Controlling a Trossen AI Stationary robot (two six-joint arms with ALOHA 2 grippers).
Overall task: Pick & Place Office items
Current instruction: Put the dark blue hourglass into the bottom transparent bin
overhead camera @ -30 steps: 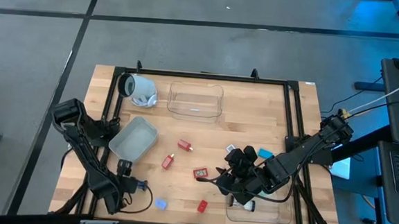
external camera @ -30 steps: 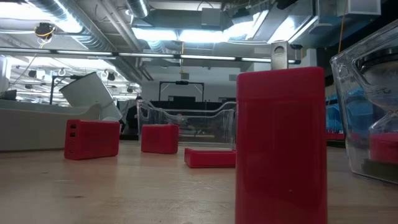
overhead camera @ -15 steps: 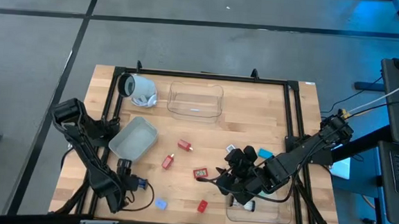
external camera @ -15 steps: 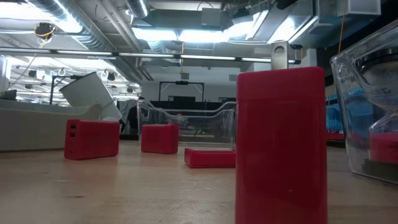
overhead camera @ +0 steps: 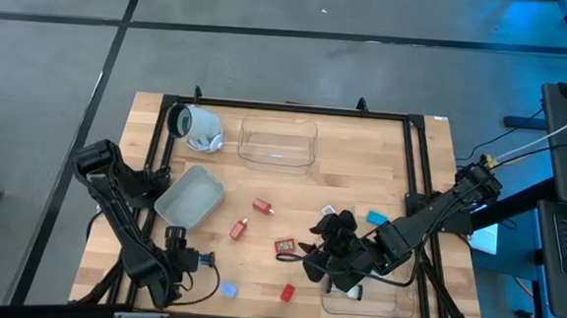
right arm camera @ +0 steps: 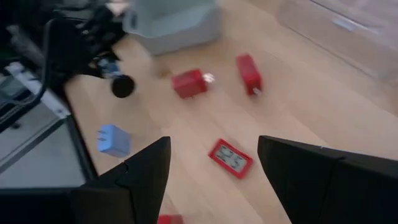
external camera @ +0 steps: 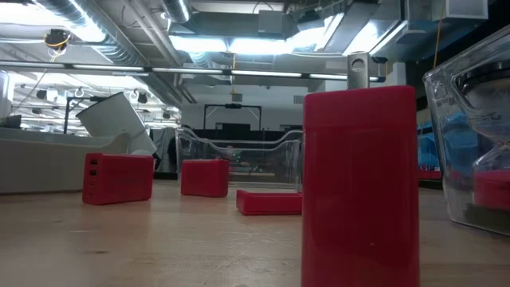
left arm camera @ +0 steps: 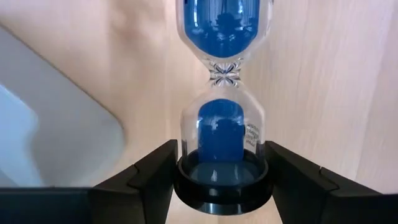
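At the high view's lower left, the left gripper (left arm camera: 222, 186) pinches a blue sand timer (left arm camera: 222, 112), which may tip on release; the right gripper (right arm camera: 214, 168) hovers part open.

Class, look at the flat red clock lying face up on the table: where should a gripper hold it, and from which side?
Grip the red clock across its two long edges, straight down from above. It lies flat, display up, bare table all round, so only its thin edges offer a hold. The open right gripper is nearest; the left gripper is by the hourglass.
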